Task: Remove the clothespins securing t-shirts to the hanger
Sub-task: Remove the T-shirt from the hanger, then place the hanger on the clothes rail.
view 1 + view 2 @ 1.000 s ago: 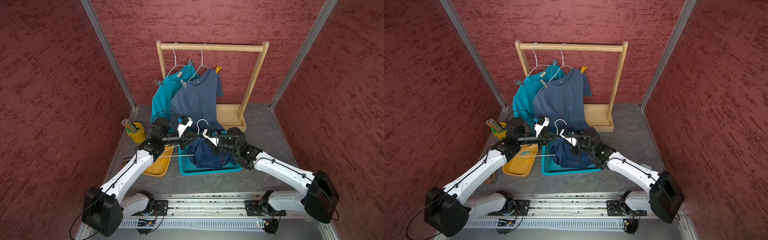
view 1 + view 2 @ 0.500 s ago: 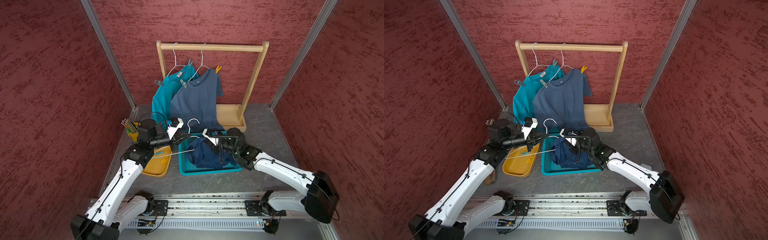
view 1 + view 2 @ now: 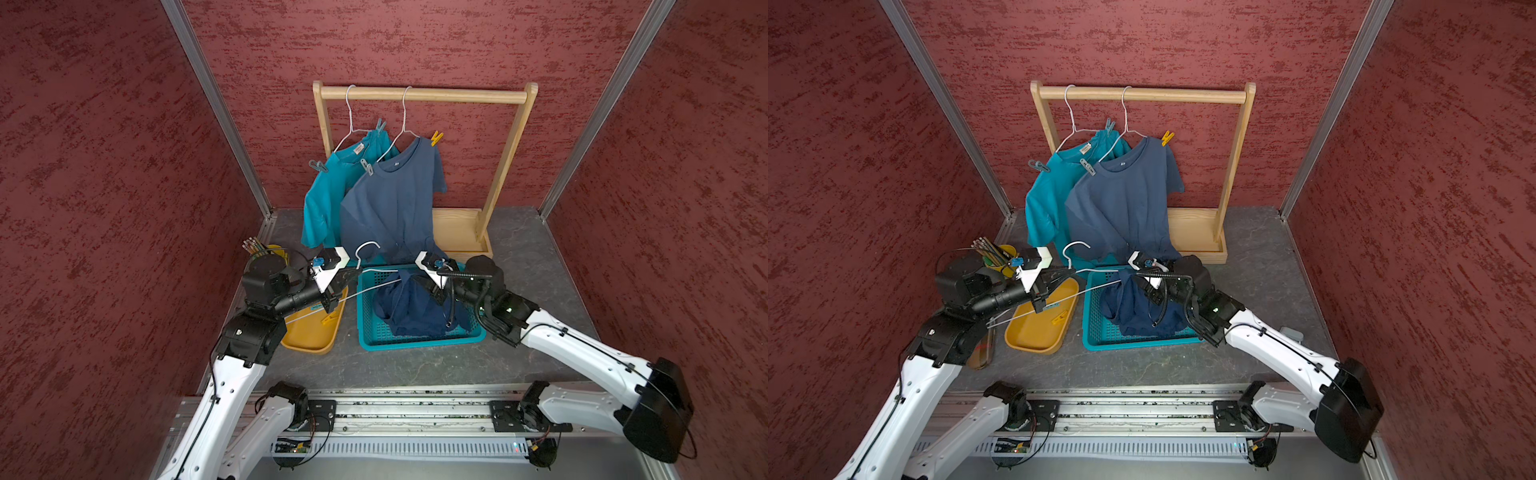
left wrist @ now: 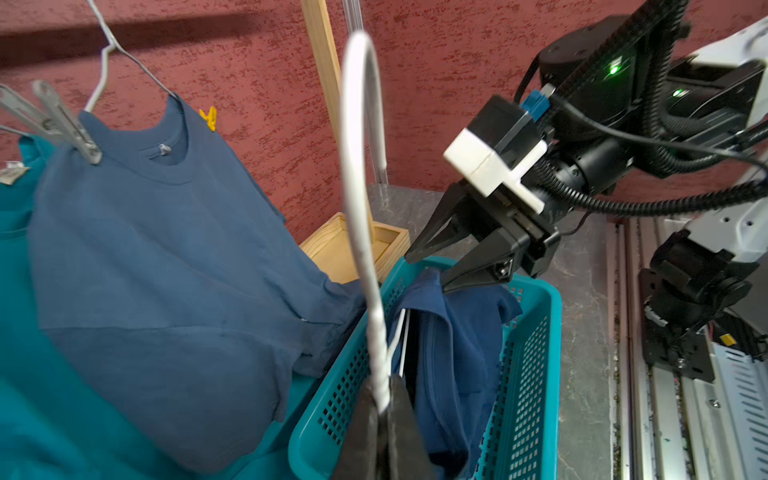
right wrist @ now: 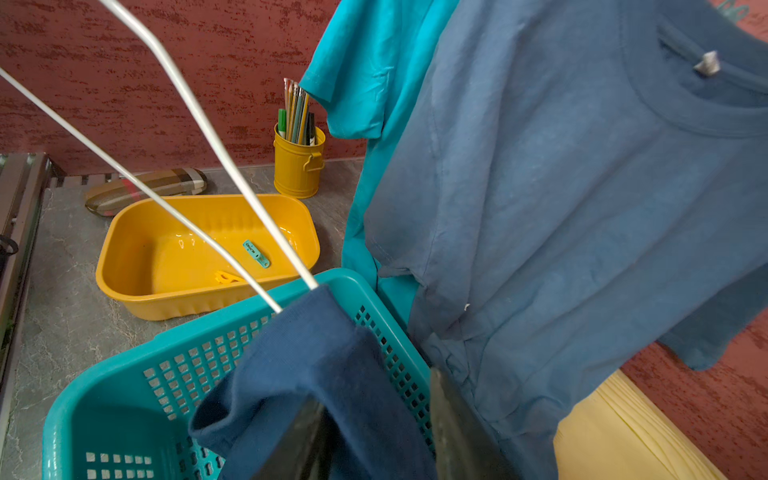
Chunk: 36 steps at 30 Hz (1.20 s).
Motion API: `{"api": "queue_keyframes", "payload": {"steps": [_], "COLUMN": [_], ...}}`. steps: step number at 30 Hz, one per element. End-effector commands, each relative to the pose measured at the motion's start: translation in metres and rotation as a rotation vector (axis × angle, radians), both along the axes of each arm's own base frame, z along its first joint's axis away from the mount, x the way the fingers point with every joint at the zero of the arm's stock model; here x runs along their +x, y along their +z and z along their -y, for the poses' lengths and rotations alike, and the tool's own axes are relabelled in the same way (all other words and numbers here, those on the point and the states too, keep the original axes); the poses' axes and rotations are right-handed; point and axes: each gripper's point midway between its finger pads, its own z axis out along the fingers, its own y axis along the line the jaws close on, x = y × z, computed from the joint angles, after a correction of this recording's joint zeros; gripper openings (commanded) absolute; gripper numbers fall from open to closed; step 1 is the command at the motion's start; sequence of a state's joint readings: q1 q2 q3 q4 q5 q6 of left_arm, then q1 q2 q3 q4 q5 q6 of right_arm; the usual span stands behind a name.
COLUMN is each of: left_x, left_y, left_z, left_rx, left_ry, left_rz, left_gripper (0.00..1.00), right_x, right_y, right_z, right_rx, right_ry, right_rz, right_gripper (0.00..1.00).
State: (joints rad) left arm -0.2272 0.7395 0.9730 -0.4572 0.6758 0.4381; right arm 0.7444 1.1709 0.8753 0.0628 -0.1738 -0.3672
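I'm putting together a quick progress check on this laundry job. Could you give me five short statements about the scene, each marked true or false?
1. The left gripper is shut on the white hanger. True.
2. The teal t-shirt and the slate blue t-shirt hang on the wooden rack. True.
3. The navy t-shirt hangs on the rack too. False: it lies in the teal basket.
4. The yellow tray holds nothing. False: a teal clothespin and a yellow clothespin lie in it.
5. The right gripper is open. True.
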Motion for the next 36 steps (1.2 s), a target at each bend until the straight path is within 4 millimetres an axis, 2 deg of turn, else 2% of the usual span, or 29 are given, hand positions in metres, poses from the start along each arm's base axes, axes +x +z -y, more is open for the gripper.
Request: {"api": "queue_keyframes", "payload": {"steps": [1,5,9,14,18,23,28,31,36], "left_x": [0.000,-0.005,-0.012,-0.016,-0.007,0.022,0.035,0.042,0.062], "left_y": [0.013,0.025,0.036,0.039,0.035,0.019,-0.013,-0.023,-0.028], "left_z": [-0.017,-0.032,-0.039,-0.030,-0.020,0.005,0.060,0.088,0.104], "left_rx": [0.060,0.109,0.116,0.058,-0.038,-0.208,-0.178,-0.179,-0.271], "left_ry": [0.082,0.148,0.170,0.119,0.071,0.016,-0.062,-0.096,-0.085], "left_rz": [0.080,0.135,0.181,0.165,0.093,-0.118,-0.267,-0.332,-0.459], "left_gripper": [0.00,0.00,0.00,0.00,0.00,0.00,0.00,0.00,0.00], "right_x": [-0.004,-0.011,-0.014,-0.011,-0.005,-0.005,-0.004,-0.004,-0.005], "right_y": [-0.008,-0.002,0.006,0.024,0.039,0.055,0.061,0.061,0.054], "right_z": [0.009,0.013,0.017,0.020,0.021,0.016,0.003,-0.009,-0.023], "right_rx": [-0.034,-0.032,-0.018,0.030,0.080,0.135,0.105,0.063,0.009], "right_ry": [-0.017,-0.005,-0.015,-0.045,-0.080,-0.064,-0.005,0.052,0.122], "right_rz": [-0.015,-0.014,0.001,0.009,0.006,0.007,0.028,0.029,0.027], "right_gripper": [0.42,0.42,0.43,0.44,0.43,0.43,0.43,0.43,0.44]}}
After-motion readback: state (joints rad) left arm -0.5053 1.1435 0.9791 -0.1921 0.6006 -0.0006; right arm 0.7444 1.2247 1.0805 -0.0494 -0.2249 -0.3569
